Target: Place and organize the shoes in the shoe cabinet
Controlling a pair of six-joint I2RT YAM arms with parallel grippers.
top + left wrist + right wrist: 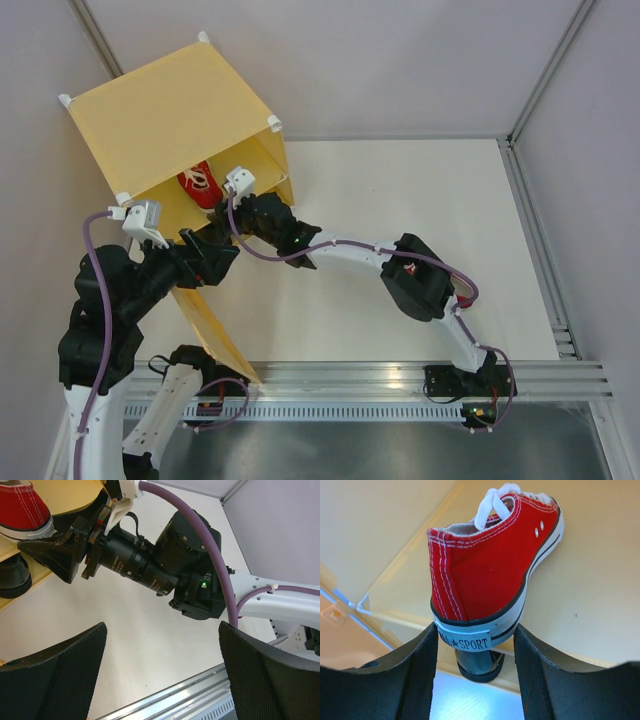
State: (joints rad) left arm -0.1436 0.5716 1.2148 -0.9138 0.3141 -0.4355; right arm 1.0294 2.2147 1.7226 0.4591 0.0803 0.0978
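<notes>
Red canvas is showing in the middle of the right wrist view, where the red sneaker [485, 565] is standing on the shelf [580, 605] inside the shoe cabinet [160, 110]. Its heel is pointing at the camera, and a black loafer [477, 665] is lying on the level below. The right pincer [475, 630] is sitting about half open, with one finger touching each side of the white heel, so it looks like it is holding the shoe. The heel seems to be sitting right at the front edge of the shelf. If the grip is too weak, the sneaker may tip out and drop onto the loafer or the table [400, 200]. The left pincer [162, 675] is hanging wide open with nothing in it, near the right arm [190, 545], so the two arms may bump. A hard push may slide the cabinet.
</notes>
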